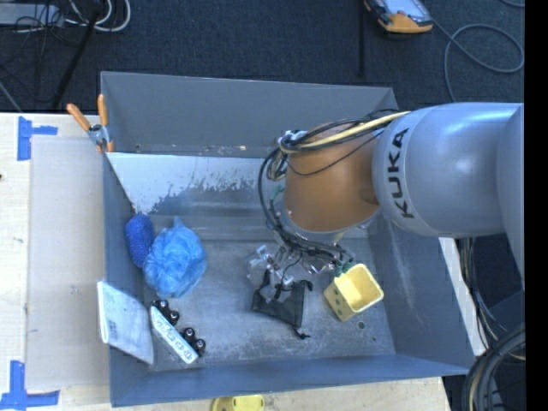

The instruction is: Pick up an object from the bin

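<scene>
- Black flat, angular piece [287,306] lies on the floor of the bin [227,319], right of centre; its upper edge is hidden under the gripper [280,278].
- Jaws: apart or together cannot be told, as wrist cables clutter them.
- Yellow block [353,291] is just to the right.
- Blue mesh puff [175,259] and white packet [126,322] lie well to the left.

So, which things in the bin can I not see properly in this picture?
1. The black object, camera view: upper part covered by the gripper; its kind is unclear.
2. The bin floor behind the gripper, camera view: hidden by the orange wrist cover.
3. The white packet, camera view: print too small to read.
</scene>
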